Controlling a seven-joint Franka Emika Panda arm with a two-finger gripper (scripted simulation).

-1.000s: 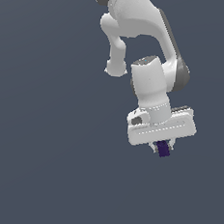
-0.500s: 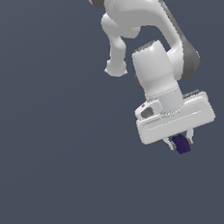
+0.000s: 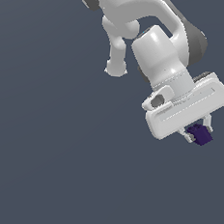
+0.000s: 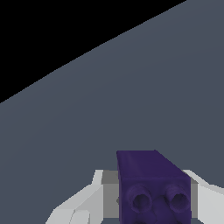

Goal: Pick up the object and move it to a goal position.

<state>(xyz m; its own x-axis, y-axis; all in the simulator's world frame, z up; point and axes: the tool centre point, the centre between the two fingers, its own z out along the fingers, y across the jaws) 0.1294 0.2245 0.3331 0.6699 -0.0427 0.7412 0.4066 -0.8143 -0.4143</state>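
White, glossy robot arm (image 3: 154,45) slanting down from the upper edge of the exterior view toward that view's right, ending in a wide white claw (image 3: 198,133) tilted at an angle. Clenched between its two short white fingers (image 3: 209,122): a small dark purple block (image 3: 199,134), poking out just below the claw's flat body, touching a finger on either side. Beneath and all around, only a plain slate-grey worktop (image 3: 47,151), with no visible contact between block and surface in the exterior view; whether lifted clear or just above cannot be told from shading alone. From the wrist view, the same dark purple block (image 4: 151,186) seen close up, longer than wide, with two round hollows on its near face rather than plain sides, flanked by white fingers (image 4: 81,205) pressed against it. Beyond it, the grey worktop (image 4: 131,92) stretching away to a slanted edge, black void past that.
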